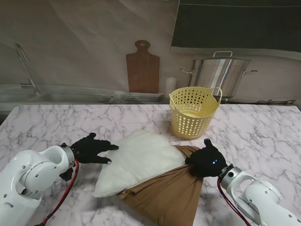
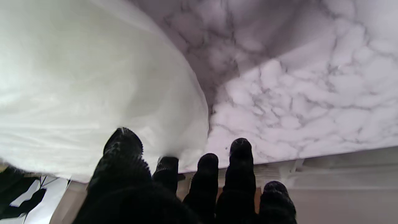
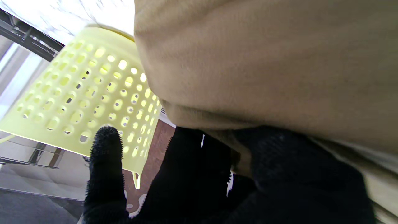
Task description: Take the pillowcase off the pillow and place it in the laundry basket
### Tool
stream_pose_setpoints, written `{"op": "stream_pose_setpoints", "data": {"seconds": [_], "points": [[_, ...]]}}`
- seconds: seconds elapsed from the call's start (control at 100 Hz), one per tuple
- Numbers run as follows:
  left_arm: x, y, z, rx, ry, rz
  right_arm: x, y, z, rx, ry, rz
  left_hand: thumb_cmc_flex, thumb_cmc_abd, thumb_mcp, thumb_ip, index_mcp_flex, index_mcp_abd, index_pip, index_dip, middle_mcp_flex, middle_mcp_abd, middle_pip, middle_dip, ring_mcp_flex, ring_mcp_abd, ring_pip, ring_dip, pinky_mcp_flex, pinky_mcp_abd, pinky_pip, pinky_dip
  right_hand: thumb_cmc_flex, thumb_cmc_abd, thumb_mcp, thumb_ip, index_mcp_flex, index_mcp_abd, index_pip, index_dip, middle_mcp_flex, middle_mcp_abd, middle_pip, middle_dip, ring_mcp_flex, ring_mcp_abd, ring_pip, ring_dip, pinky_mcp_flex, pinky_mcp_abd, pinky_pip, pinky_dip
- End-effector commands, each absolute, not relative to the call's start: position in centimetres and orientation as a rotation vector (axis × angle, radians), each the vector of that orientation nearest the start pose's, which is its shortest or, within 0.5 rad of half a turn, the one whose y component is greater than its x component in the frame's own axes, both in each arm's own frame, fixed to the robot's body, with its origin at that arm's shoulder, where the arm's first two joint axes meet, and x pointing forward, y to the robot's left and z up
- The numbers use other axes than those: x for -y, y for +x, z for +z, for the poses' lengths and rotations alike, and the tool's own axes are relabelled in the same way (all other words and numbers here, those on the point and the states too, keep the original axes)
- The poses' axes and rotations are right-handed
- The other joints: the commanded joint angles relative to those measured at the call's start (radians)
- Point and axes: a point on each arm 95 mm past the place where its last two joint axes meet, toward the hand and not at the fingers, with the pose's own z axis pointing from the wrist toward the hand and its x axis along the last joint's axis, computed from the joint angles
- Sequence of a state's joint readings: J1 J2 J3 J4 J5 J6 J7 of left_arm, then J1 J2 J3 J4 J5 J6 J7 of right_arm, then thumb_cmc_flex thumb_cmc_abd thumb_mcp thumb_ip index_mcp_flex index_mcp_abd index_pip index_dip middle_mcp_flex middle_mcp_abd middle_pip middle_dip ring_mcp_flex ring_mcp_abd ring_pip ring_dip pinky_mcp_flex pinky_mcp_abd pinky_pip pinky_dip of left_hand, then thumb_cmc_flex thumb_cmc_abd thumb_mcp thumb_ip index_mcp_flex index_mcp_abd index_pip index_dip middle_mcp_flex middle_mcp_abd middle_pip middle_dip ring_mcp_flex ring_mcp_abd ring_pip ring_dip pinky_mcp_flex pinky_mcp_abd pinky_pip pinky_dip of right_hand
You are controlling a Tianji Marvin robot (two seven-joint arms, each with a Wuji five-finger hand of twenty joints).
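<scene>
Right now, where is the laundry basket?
In the stand's view the laundry basket stands upright right of centre, just beyond the pillow and farther from me than the right hand.

You see soft, even daylight on the marble table (image 1: 56,122). Both wrist views are blurred up close, and the white pillow (image 2: 77,77) glares slightly.

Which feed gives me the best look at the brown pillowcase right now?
The stand view: it shows the whole pillowcase bunched at the pillow's near end, with the right hand gripping its corner. The right wrist view shows a close-up stretch of brown fabric and the laundry basket. The left wrist view shows none of it, only the white pillow.
</scene>
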State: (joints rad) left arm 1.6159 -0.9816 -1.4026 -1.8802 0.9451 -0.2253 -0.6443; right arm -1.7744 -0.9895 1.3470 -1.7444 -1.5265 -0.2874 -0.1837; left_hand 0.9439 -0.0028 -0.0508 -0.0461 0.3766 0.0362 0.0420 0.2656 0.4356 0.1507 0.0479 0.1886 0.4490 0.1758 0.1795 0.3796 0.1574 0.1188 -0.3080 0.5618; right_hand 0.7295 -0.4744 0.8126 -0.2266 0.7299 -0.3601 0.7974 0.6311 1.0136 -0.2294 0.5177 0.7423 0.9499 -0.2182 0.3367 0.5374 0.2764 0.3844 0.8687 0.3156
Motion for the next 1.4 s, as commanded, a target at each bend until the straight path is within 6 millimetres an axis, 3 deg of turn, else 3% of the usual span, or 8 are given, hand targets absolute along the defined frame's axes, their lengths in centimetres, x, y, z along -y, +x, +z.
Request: {"op": "stream_pose_setpoints", "data": {"seconds": [0.0, 0.16, 0.35, 0.52, 0.63, 0.79, 0.97, 1.39], "points": [[-2.0, 38.1, -25.1, -2.006, -1.149, -1.271, 2.0, 34.5, -32.1, -1.826, 0.507, 1.318, 0.045, 0.011, 0.018, 0.023, 0.03, 0.079, 0.035, 0.027, 0.013, 0.026, 0.0, 0.009, 0.017, 0.031, 0.005, 0.013, 0.003, 0.029, 0.961, 0.011, 0.1, 0.05, 0.087, 0.044, 0.067, -0.098, 0.061, 0.024, 0.038, 0.084, -0.01, -0.02, 0.039, 0.147, 0.056, 0.028, -0.01, -0.007, -0.001, -0.011], [0.8, 38.8, -23.9, -1.92, -1.083, -1.447, 1.0, 35.1, -32.2, -1.839, 0.499, 1.36, 0.027, 0.017, 0.011, 0.021, 0.024, 0.08, 0.032, 0.029, -0.011, 0.03, -0.01, 0.007, 0.006, 0.033, -0.002, 0.012, -0.01, 0.04, 0.956, -0.003, 0.093, 0.052, 0.081, 0.043, 0.06, -0.101, 0.053, 0.023, 0.04, 0.083, -0.011, -0.021, 0.04, 0.145, 0.053, 0.028, -0.007, -0.01, 0.002, -0.013], [6.5, 39.5, -23.8, -1.878, -1.05, -1.722, 0.2, 35.8, -32.4, -1.858, 0.502, 1.391, -0.017, 0.006, 0.006, 0.02, -0.016, 0.08, 0.016, 0.027, -0.061, 0.027, -0.024, -0.001, -0.014, 0.035, -0.011, 0.007, -0.025, 0.045, 0.93, -0.029, 0.092, 0.058, 0.075, 0.044, 0.056, -0.101, 0.048, 0.02, 0.041, 0.084, -0.011, -0.022, 0.042, 0.144, 0.051, 0.026, -0.006, -0.011, 0.005, -0.015], [11.0, 39.6, -26.1, -1.992, -1.13, -1.826, -0.1, 35.9, -32.5, -1.856, 0.506, 1.415, -0.064, -0.047, 0.014, 0.024, -0.018, 0.098, 0.019, 0.031, -0.044, 0.028, -0.008, 0.006, -0.006, 0.028, 0.0, 0.012, -0.019, 0.039, 0.939, -0.034, 0.092, 0.06, 0.073, 0.045, 0.052, -0.099, 0.047, 0.019, 0.042, 0.082, -0.009, -0.022, 0.043, 0.144, 0.051, 0.024, -0.004, -0.012, 0.008, -0.016], [12.4, 39.8, -28.6, -2.112, -1.195, -1.777, 0.0, 35.8, -32.7, -1.853, 0.517, 1.425, -0.079, -0.11, 0.02, 0.028, 0.02, 0.123, 0.05, 0.052, 0.004, 0.032, 0.019, 0.031, 0.007, 0.024, 0.007, 0.018, -0.011, 0.037, 0.957, -0.03, 0.092, 0.063, 0.072, 0.045, 0.053, -0.096, 0.05, 0.02, 0.043, 0.082, -0.007, -0.022, 0.045, 0.143, 0.052, 0.023, -0.003, -0.012, 0.009, -0.018], [12.0, 40.6, -31.5, -2.226, -1.277, -1.603, 0.3, 35.5, -32.8, -1.849, 0.526, 1.422, -0.001, -0.149, 0.035, 0.034, 0.063, 0.153, 0.086, 0.102, 0.041, 0.037, 0.042, 0.079, 0.008, 0.024, 0.012, 0.025, -0.011, 0.032, 0.971, -0.031, 0.095, 0.066, 0.071, 0.045, 0.054, -0.096, 0.056, 0.023, 0.042, 0.082, -0.005, -0.023, 0.045, 0.144, 0.052, 0.022, -0.003, -0.013, 0.011, -0.019], [10.6, 41.2, -33.8, -2.351, -1.315, -1.398, 0.8, 35.2, -33.1, -1.848, 0.54, 1.401, 0.036, -0.157, 0.036, 0.038, -0.009, 0.13, 0.034, 0.082, -0.016, 0.021, 0.009, 0.066, -0.013, 0.016, 0.002, 0.021, -0.023, 0.02, 0.958, -0.039, 0.098, 0.068, 0.072, 0.046, 0.059, -0.094, 0.064, 0.028, 0.045, 0.081, -0.001, -0.023, 0.046, 0.142, 0.054, 0.022, -0.003, -0.013, 0.012, -0.021], [5.0, 42.0, -36.5, -2.455, -1.323, -0.922, 4.3, 33.6, -33.7, -1.848, 0.593, 1.222, 0.029, -0.142, 0.03, 0.037, -0.072, 0.12, -0.014, 0.033, -0.056, 0.013, -0.001, 0.046, -0.041, 0.014, -0.007, 0.015, -0.038, 0.008, 0.944, -0.044, 0.103, 0.065, 0.092, 0.049, 0.09, -0.078, 0.079, 0.044, 0.071, 0.074, 0.055, 0.013, 0.064, 0.139, 0.071, 0.044, 0.007, -0.011, 0.022, -0.022]]}}
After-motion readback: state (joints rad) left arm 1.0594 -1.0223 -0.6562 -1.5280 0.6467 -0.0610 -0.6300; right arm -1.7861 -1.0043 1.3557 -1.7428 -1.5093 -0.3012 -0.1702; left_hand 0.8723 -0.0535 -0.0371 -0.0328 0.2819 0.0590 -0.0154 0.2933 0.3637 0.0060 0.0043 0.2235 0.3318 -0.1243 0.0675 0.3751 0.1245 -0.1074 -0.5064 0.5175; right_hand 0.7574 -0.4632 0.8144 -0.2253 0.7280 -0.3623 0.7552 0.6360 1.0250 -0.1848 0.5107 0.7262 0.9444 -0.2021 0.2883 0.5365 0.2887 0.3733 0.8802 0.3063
